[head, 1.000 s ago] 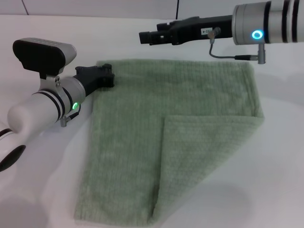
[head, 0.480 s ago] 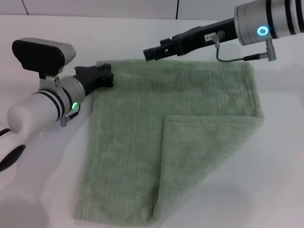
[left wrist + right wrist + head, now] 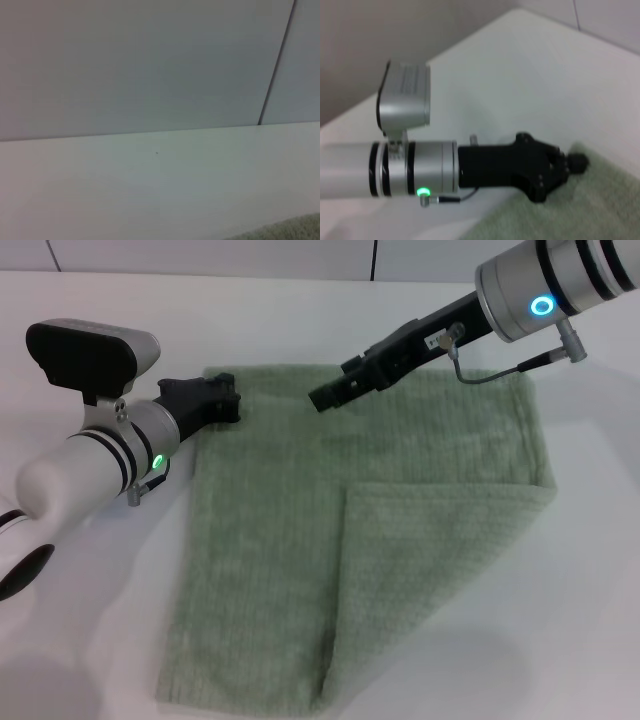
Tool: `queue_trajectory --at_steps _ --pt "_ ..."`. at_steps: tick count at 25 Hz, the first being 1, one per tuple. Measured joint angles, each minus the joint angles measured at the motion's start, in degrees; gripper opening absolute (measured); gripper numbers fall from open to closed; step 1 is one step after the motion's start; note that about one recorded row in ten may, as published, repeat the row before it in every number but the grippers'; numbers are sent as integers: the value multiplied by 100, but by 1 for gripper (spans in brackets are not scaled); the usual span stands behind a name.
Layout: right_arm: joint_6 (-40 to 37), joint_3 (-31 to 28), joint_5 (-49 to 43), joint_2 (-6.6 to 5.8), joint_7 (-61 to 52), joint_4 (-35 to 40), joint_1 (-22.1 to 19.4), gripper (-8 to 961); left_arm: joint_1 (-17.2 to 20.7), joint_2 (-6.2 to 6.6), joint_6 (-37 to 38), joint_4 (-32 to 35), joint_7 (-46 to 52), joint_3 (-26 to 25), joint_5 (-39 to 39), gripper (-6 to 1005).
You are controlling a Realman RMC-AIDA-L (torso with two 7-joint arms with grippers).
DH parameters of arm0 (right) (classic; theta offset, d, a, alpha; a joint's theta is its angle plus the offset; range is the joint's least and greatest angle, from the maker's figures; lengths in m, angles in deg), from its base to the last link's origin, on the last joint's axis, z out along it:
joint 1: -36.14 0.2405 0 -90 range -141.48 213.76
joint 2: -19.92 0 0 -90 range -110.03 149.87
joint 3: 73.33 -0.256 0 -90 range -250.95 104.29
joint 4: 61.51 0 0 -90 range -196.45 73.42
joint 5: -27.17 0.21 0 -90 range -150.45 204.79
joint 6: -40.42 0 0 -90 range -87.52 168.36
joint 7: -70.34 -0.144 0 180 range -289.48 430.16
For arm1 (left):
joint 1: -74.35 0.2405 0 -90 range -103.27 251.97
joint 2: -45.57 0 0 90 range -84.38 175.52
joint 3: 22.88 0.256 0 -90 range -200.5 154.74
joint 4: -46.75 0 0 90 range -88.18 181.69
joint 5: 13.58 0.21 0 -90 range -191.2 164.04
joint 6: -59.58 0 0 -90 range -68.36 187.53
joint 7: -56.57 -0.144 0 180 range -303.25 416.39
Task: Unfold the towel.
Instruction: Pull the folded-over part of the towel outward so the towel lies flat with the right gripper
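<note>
The towel [image 3: 270, 540] is a large pale green cloth lying flat on the white table [image 3: 90, 620]. Its near right corner is folded over as a triangular flap [image 3: 420, 560], with the flap's tip near the towel's middle. My left gripper [image 3: 232, 405] lies low at the towel's far left corner, shut on the cloth's edge. The right wrist view shows the same gripper [image 3: 580, 161] with its fingers together at the towel [image 3: 580, 215] edge. My right gripper [image 3: 320, 400] hangs above the towel's far middle, angled down and apart from the cloth. A sliver of towel [image 3: 295, 227] shows in the left wrist view.
The white table surrounds the towel on all sides. A pale wall [image 3: 150, 60] with a dark vertical seam [image 3: 275, 60] rises behind the table's far edge. My left arm [image 3: 90, 465] lies along the table left of the towel.
My right gripper has swung down and nearer, from above the towel's far edge to over its far middle. The left arm and the towel have not moved.
</note>
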Motion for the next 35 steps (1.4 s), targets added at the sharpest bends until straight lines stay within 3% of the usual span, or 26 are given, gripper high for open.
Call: queue_trajectory --at_steps 10,17,27,35 --pt "-101 40 -725 79 -346 -10 238 715 -16 0 0 -6 6 1 0 -1" --pt "-253 45 -1086 235 -445 68 277 709 -18 0 -6 -11 30 11 0 -2" --pt "-341 49 -1388 348 -600 82 283 700 -16 0 -9 -18 39 34 0 -2" --pt "-381 55 -1432 357 -637 90 261 692 -11 0 -9 -19 33 41 0 -2"
